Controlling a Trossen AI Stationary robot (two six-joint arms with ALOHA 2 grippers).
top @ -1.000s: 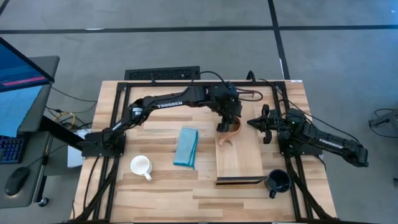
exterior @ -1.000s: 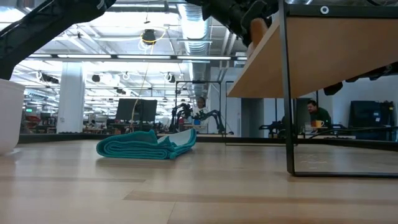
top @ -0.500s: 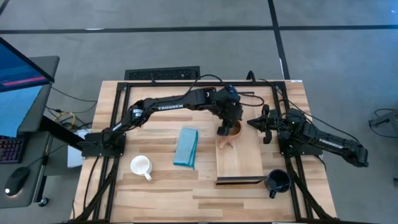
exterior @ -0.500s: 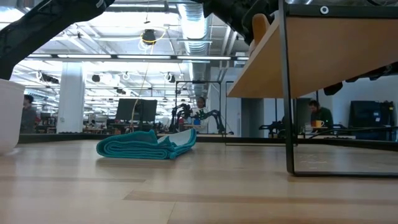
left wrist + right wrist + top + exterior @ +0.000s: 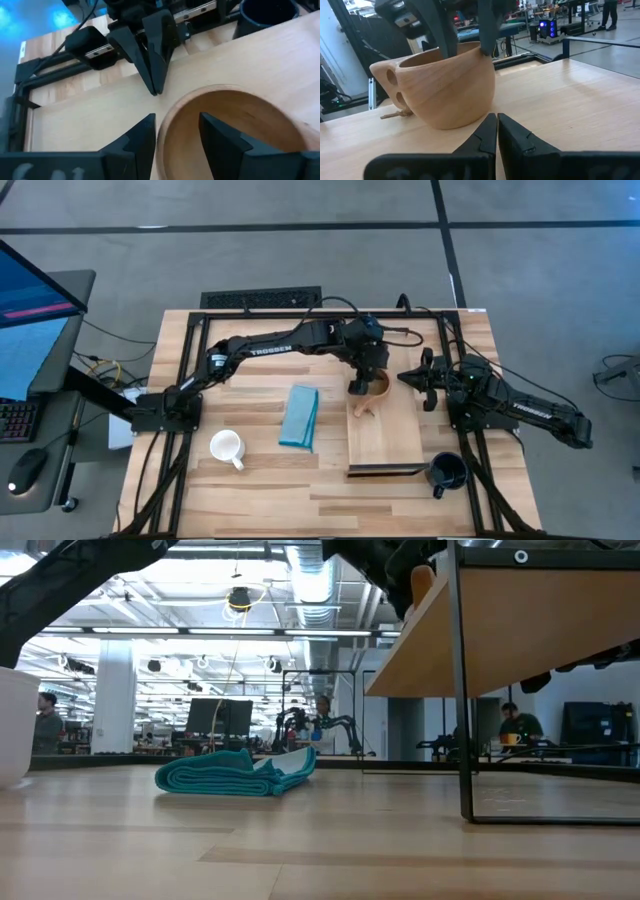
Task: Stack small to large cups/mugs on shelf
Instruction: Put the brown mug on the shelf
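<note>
I see the left end effector [image 5: 364,383] part open astride the wooden cup's rim, one finger inside, at the shelf's [image 5: 385,442] left side, frame centre. Cup upright, handle pointing lower left. Right end effector [image 5: 408,376] closed, empty, just beside.

Overhead, table-level, two wrist close-ups on wooden cup [image 5: 440,85]
</note>
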